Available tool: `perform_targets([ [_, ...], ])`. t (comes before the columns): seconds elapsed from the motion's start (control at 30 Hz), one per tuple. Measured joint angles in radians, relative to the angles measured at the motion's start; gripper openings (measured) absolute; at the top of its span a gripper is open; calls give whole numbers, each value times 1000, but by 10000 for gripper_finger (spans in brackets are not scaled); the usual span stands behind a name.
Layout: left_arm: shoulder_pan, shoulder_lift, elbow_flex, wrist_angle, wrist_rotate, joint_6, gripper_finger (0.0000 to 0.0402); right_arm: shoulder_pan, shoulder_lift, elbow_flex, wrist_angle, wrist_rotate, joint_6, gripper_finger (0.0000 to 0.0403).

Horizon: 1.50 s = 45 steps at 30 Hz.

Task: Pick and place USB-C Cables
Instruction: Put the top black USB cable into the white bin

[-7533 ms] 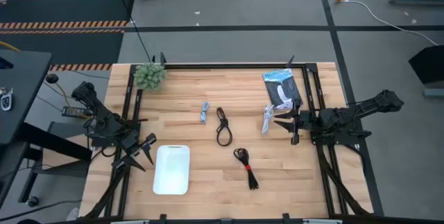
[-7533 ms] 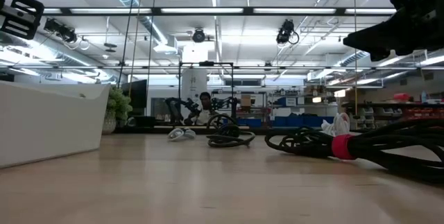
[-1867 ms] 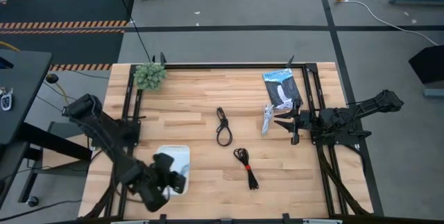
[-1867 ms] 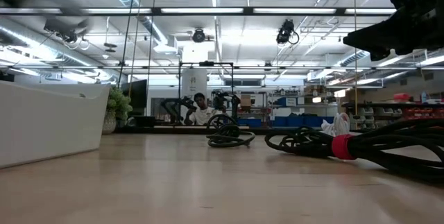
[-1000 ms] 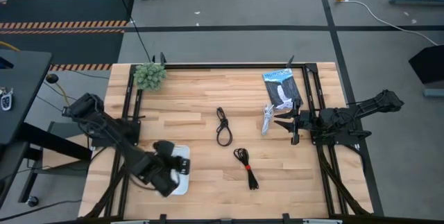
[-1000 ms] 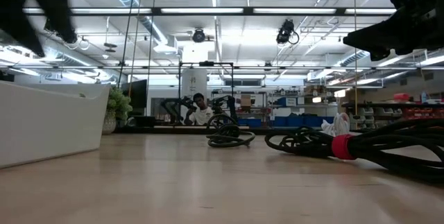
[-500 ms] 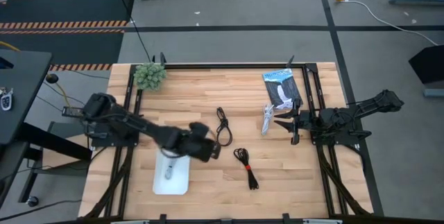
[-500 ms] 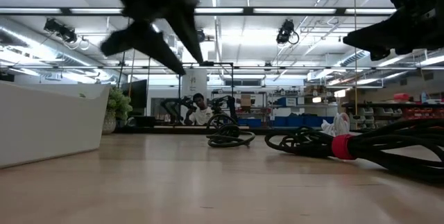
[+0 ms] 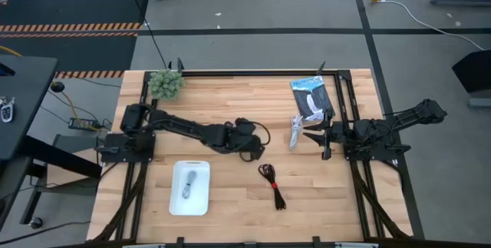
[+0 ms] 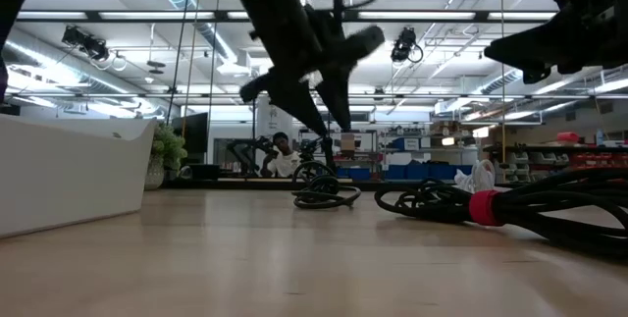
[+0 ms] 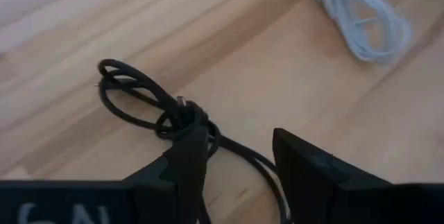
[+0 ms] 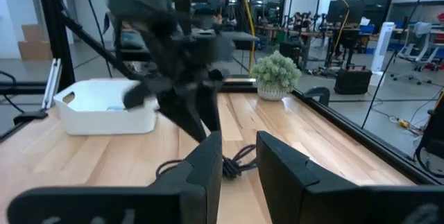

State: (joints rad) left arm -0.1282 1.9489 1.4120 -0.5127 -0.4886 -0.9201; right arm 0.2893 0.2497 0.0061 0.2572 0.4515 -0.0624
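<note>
Centrally, the left gripper [image 9: 249, 142] hovers with fingers apart over a black cable [image 11: 163, 113]; the right gripper [image 9: 314, 138] waits mid-right, fingers narrowly apart.

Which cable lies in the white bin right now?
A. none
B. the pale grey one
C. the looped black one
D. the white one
B: in the high view a pale grey cable lies inside the white bin, while the other cables are on the table.

A green plant tuft [image 9: 166, 84] and a retail packet [image 9: 311, 98] sit near the table's [image 9: 230, 98] far edge.
</note>
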Motion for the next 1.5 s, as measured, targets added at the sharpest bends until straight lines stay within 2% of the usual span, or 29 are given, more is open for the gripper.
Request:
perform_targets([
  [0.33, 72, 68, 0, 54, 113, 0, 282, 0, -1, 0, 5, 0, 0, 96],
  [0.57, 99, 114, -1, -30, 131, -38, 289, 0, 0, 0, 19, 0, 0, 96],
  [0.7, 104, 129, 1, -27, 149, -10, 276, 0, -1, 0, 20, 0, 0, 96],
  [0.83, 106, 132, 0, -50, 184, 21, 246, 0, -1, 0, 21, 0, 0, 96],
  [1.07, 93, 123, 0, -68, 228, 78, 146, 0, -1, 0, 27, 0, 0, 96],
  [1.2, 68, 78, -3, -118, 234, 83, 98, 0, -1, 0, 27, 0, 0, 96],
  [1.3, 36, 13, -3, -145, 227, 50, 86, 0, -1, 0, 27, 0, 0, 96],
  [1.5, -81, -142, -1, -267, 252, -62, 90, 0, -1, 0, 31, 0, 0, 96],
])
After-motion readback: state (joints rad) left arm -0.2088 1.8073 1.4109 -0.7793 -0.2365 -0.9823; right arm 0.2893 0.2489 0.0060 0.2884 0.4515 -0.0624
